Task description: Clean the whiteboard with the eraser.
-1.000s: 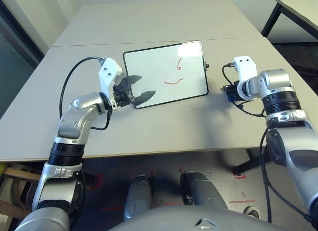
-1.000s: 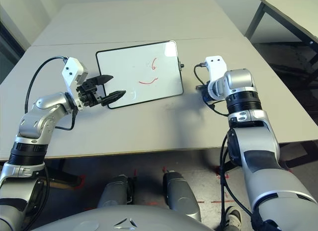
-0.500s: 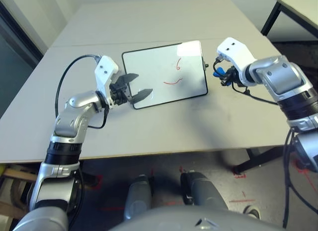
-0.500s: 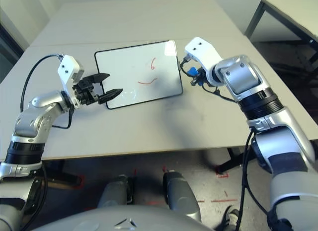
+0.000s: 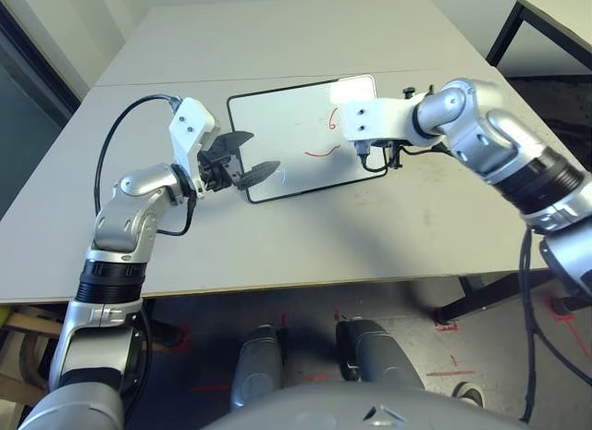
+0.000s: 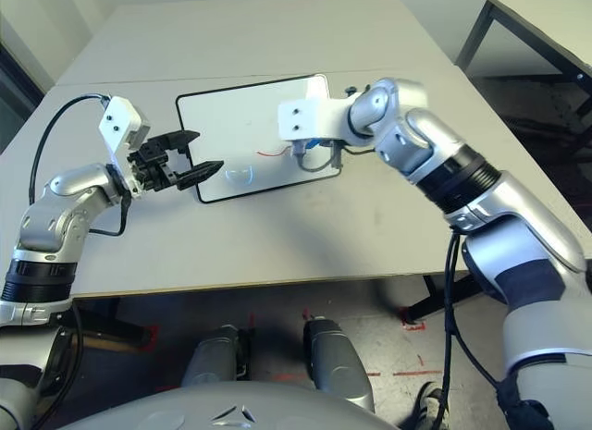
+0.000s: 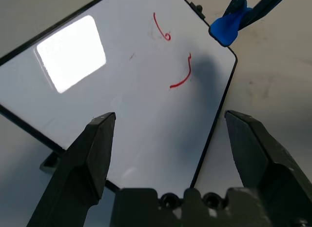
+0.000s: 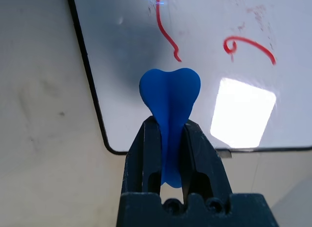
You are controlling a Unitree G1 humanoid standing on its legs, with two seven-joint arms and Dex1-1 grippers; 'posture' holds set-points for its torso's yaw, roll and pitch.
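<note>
L gripper (image 5: 248, 154) spread wide, empty, over near-left corner of whiteboard (image 5: 287, 139) lying flat on table (image 5: 277, 236). R gripper (image 8: 168, 129) pinching blue eraser (image 8: 169, 97), held above board's near-right corner, beside two red scribbles (image 7: 180, 71).

It looks like a lab or test room. A big plain grey table (image 5: 277, 42) stands on a dark floor (image 5: 305, 310) with red tape marks (image 5: 447, 326), and another table (image 5: 555, 14) stands beside it.
</note>
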